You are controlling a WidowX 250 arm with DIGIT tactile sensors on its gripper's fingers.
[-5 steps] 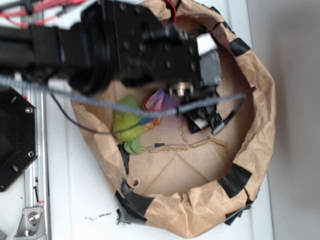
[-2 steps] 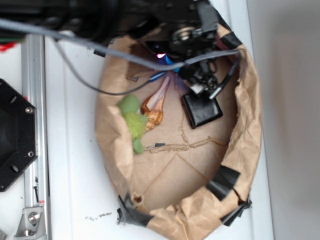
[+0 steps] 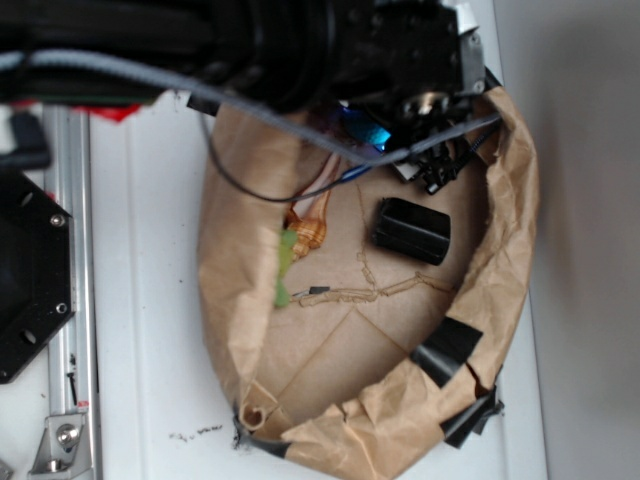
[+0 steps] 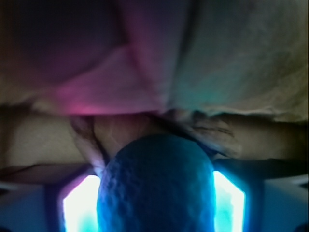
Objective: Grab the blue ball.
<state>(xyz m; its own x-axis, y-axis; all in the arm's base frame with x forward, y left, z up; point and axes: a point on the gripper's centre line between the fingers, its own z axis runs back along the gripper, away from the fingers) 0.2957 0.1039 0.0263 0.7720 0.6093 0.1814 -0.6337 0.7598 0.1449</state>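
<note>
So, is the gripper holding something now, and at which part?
Yes: the blue ball sits between the gripper's two fingers, which press on its left and right sides.

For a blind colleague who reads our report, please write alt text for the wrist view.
A teal-blue ball with a finely dimpled surface fills the lower middle of the blurred close-up, between two glowing cyan-white patches at its sides. Behind it lies crumpled brown paper, tinted pink on the left and greenish on the right.
</note>
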